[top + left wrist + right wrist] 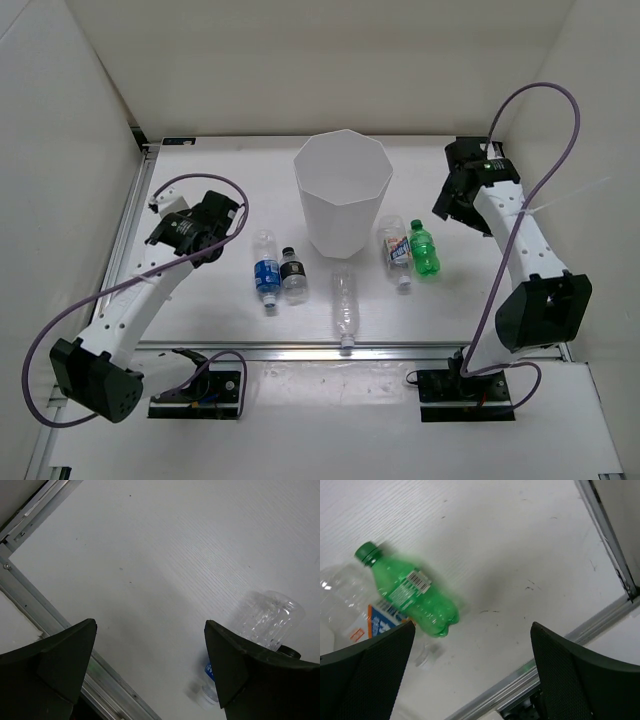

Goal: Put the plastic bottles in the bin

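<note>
- Both my grippers are spread wide with nothing between the fingers: the left gripper (222,214) hangs over the table (440,310) on the left side, and the right gripper (452,203) hangs at the far right.
- Only the top view shows the whole layout. The bin (340,215) stands upright at the far middle, and all five bottles lie on the table in front of it, outside it.
- From left to right they are the blue-label bottle (266,272), the black-label bottle (293,275) touching or just beside it, the plain clear bottle (345,305) nearest the front rail, the white-label bottle (396,250), and the green bottle (425,250) right next to that one.
- My left wrist camera sees the left gripper (150,630) over bare table. The clear ribbed end of the blue-label bottle (272,617) shows past the right-hand finger, with a sliver of blue label below it. The bin is outside this view.
- My right wrist camera sees the right gripper (473,627) apart from the green bottle (412,592), which lies with its cap at the upper left and its barcode showing, a detail too small from above.
- Behind it, the white-label bottle (350,615) shows orange and blue print.
</note>
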Robot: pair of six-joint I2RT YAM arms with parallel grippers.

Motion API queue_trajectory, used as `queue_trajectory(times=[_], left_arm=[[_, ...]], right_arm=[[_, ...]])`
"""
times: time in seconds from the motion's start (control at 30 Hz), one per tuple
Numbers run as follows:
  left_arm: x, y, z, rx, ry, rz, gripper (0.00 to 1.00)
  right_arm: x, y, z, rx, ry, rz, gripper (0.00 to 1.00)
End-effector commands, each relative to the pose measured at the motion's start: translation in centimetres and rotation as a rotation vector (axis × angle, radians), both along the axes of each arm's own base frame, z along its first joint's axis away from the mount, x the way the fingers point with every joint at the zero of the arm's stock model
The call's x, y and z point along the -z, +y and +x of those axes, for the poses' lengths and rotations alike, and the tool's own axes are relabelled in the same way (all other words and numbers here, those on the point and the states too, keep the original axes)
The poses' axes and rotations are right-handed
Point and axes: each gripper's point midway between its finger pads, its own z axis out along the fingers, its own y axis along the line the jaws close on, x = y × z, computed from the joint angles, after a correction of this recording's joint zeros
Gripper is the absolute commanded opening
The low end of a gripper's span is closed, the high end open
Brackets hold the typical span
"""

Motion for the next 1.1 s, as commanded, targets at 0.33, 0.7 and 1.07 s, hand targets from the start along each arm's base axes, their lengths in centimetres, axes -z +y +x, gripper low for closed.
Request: queue_trajectory(times=[0.33,0.7,1.07], left_arm=[[-0.7,0.6,-0.3,0.03,-0.022,0.046,1.0],[-0.1,0.4,0.0,0.062,0.021,0.066,1.0],[1.2,-0.1,0.3,0.071,0.068,0.066,1.0]], right_arm=[[7.9,6.3,1.4,-0.332,0.189,0.268,1.0],[12.7,5.3,2.0,-0.253,0.233,0.347,1.0],[15.5,3.6,1.6,-0.216,0.273,0.392,0.7]])
